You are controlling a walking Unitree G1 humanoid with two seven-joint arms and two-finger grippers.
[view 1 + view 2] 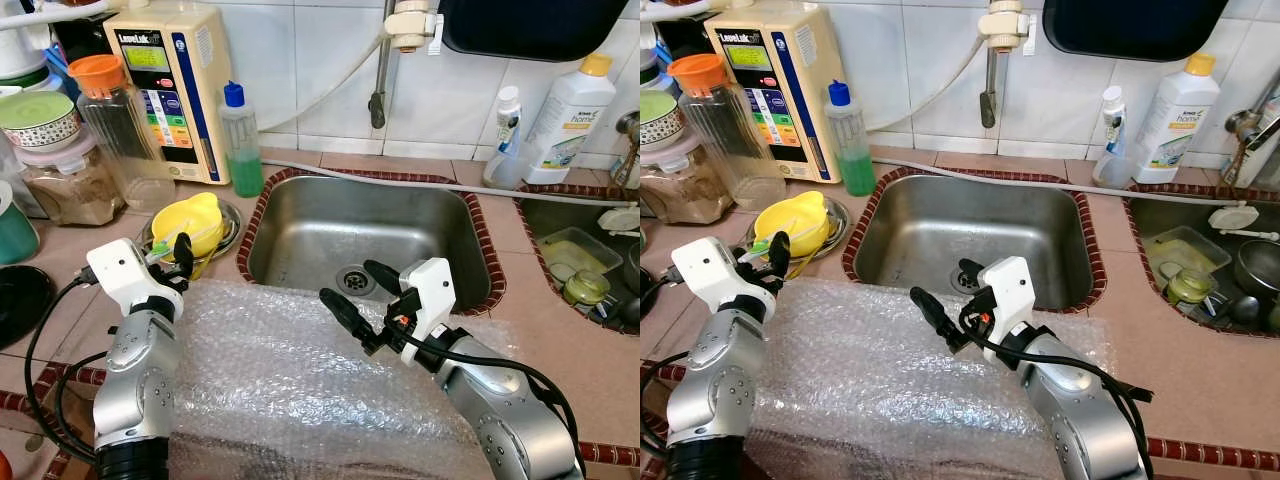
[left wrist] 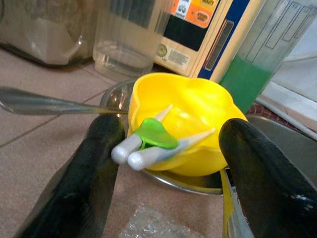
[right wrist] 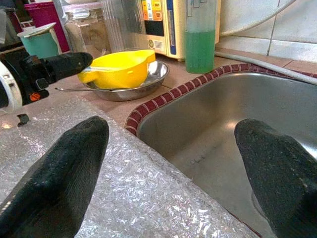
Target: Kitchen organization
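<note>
Up front, from my head, my left gripper (image 1: 178, 256) hovers with fingers apart just before the yellow bowl (image 1: 190, 222), which sits in a metal dish (image 1: 232, 226) on the surface (image 1: 540, 330) left of the sink (image 1: 330, 235). My right gripper (image 1: 362, 290) hangs with fingers spread over the sink's near edge, above a sheet of bubble wrap (image 1: 290, 380).

Along my left wrist, both fingers (image 2: 84, 173) flank the bowl and a small green-and-white tool (image 2: 151, 141) resting on it.

Along my right wrist, the spread fingers (image 3: 59, 168) frame the sink rim, bubble wrap below.
</note>
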